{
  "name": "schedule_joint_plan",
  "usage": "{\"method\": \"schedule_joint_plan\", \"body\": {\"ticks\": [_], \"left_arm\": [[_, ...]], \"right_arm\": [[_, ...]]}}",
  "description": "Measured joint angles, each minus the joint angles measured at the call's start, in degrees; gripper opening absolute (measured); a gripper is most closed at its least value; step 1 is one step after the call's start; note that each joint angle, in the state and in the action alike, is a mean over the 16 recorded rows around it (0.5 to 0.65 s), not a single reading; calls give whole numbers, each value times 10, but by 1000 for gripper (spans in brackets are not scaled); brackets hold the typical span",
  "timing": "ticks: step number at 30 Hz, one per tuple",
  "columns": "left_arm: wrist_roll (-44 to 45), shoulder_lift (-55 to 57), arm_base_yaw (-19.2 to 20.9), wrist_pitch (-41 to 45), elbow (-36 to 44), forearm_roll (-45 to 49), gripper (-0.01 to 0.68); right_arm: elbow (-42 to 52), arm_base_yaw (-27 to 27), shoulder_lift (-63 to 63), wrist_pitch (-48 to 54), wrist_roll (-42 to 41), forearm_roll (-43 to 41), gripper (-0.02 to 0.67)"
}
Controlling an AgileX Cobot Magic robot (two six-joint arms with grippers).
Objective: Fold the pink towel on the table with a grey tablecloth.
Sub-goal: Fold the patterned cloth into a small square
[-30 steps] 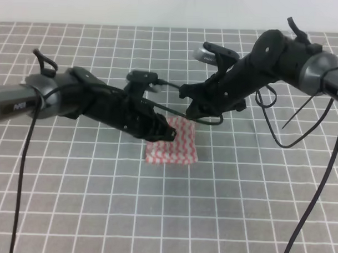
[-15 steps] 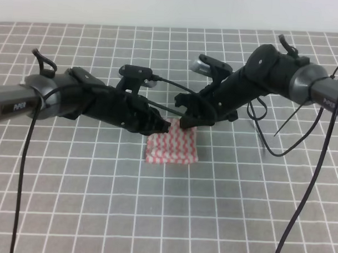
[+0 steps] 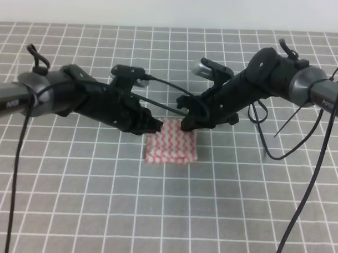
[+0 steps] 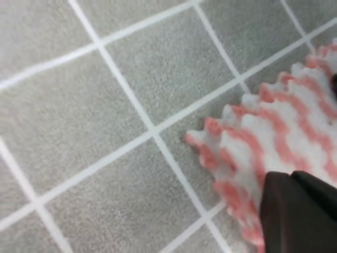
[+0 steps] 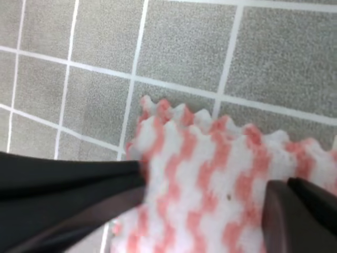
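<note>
Since the frame one second earlier, the left gripper (image 3: 155, 127) has been drawing back leftward off the towel's (image 3: 172, 140) far left corner, while the right gripper (image 3: 187, 123) has been dropping to the far right corner. One table (image 3: 88, 201), grey with a white grid, is filling the high view. Two black arms are reaching in over it, one from each side, each trailing cables. One towel, pink and white in wavy stripes, is lying flat near the table's middle, between the two grippers.

In the left wrist view, the towel (image 4: 274, 142) is showing its pinked corner on the table (image 4: 105, 105), with one dark finger (image 4: 297, 211) overlapping its edge; whether the left jaws are spread or closed cannot be told.

In the right wrist view, the left gripper is showing at the left by the towel's edge, and the right gripper's own dark fingers (image 5: 68, 184) are at the lower right over the towel (image 5: 205, 174), gripping nothing visible.
</note>
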Motion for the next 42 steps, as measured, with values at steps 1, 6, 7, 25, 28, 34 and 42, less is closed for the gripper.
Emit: {"method": "schedule_joint_plan", "body": {"ticks": [1, 6, 7, 25, 28, 34, 42], "left_arm": [[-1, -4, 1, 5, 0, 0, 0], [-6, -19, 3, 46, 0, 1, 0], [-7, -21, 3, 55, 0, 2, 0], [-58, 6, 5, 139, 0, 54, 0], [-63, 6, 6, 138, 0, 59, 0], [-66, 2, 6, 134, 0, 60, 0], [-64, -37, 6, 110, 3, 61, 0]], "right_arm": [[0, 0, -2, 3, -1, 0, -1], [0, -3, -15, 30, -6, -1, -1], [0, -3, -18, 37, -7, -2, -1], [0, -1, -23, 149, -15, -25, -1], [0, -1, -17, 158, -15, -28, -1], [0, -1, -9, 168, -15, -36, -1], [0, -2, -36, 168, -7, -75, -1]]}}
